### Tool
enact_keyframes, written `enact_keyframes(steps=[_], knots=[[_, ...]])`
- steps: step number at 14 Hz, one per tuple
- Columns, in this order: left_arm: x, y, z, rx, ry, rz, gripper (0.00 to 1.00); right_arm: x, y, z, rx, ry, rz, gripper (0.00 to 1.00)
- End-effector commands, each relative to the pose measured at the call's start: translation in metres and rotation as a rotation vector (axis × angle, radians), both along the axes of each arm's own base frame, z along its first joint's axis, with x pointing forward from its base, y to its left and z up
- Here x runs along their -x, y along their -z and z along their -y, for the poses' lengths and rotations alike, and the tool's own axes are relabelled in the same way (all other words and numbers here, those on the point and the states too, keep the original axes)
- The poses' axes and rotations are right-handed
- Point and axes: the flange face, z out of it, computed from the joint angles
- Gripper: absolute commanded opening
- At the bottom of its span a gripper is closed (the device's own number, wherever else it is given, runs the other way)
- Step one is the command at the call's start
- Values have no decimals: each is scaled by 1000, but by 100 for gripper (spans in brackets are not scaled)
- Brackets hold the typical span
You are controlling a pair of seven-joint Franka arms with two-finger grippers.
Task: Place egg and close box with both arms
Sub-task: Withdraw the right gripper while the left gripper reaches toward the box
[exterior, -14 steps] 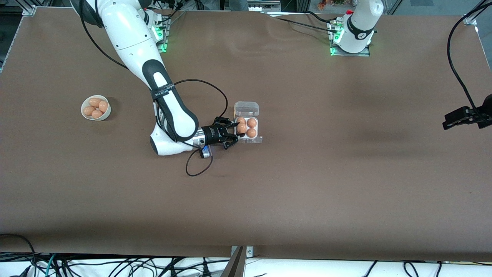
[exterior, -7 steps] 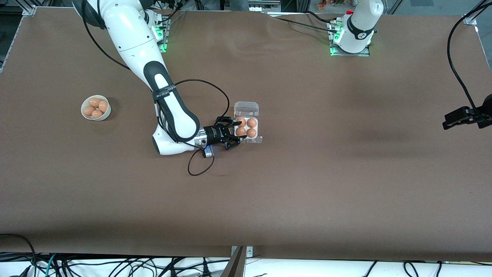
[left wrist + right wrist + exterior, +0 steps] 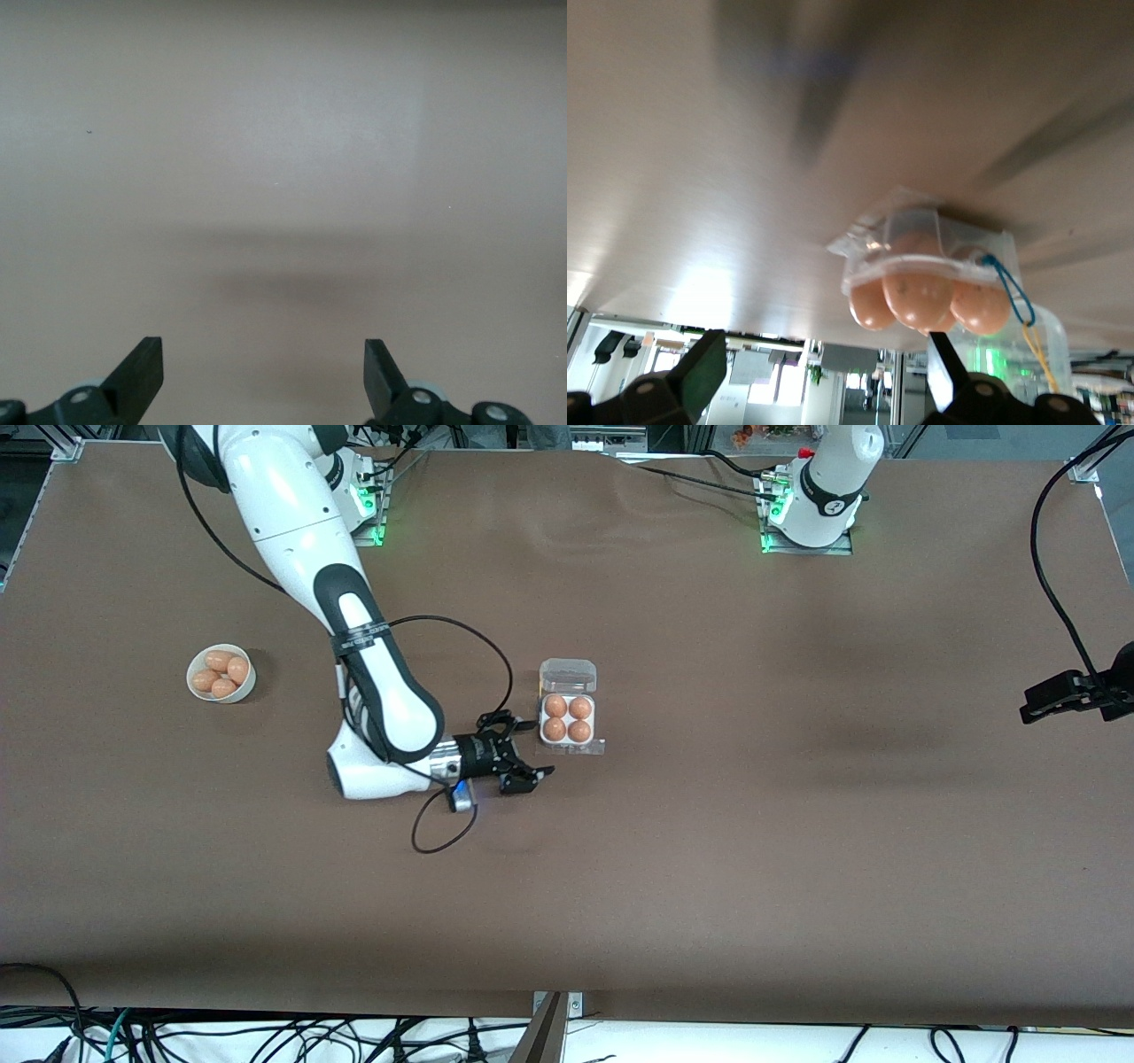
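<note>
Right arm (image 3: 354,646) has pulled back from the box (image 3: 568,722); its right pincer (image 3: 518,757) now hangs just beside the box toward the right arm's end, fingers spread, holding nothing. A moment ago those fingers sat in the tray at the egg (image 3: 555,729); now all four cells are filled, so placing looks done. Clear lid (image 3: 568,676) is not yet down, closing remains. Left pincer (image 3: 1054,695) waits over the tabletop edge at the left arm's end, fingers apart, empty. Brown tabletop (image 3: 753,850), box near its middle. White bowl (image 3: 221,674) of spare eggs toward the right arm's end. Cables trail along the near edge.
</note>
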Motion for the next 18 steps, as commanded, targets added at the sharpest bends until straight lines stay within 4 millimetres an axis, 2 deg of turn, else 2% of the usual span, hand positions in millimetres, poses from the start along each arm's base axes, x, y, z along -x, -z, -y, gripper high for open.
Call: enact_keyframes(steps=[1,3,6,7,8,9,10,11,12,14,15,17,18], knots=[[-3,0,22,-12,39,-14,100,-22,-19,36,72,-58,61,100],[0,3,50,3,63,-60,100,-35,-35,72,171,-125,108,100],[13,13,112,9,107,-159,100,-51,-73,124,301,-273,202,100],[18,14,134,4,112,-181,100,-53,-85,136,330,-343,235,100],[24,16,159,-3,107,-199,100,-55,-90,152,355,-407,260,100],[29,18,181,-5,93,-217,100,-57,-113,163,379,-475,315,100],[35,20,203,27,78,-236,100,-57,-127,172,426,-560,373,100],[39,23,217,78,54,-265,100,-57,-147,182,493,-664,431,100],[43,24,226,134,40,-295,93,-53,-163,191,557,-753,465,100],[53,34,254,232,66,-394,66,-41,-198,200,635,-911,525,100],[59,42,275,264,86,-442,55,-31,-217,208,660,-964,551,100],[73,60,315,248,105,-517,28,0,-261,224,747,-1057,653,100],[80,72,338,227,124,-543,21,18,-285,232,769,-1051,711,100]])
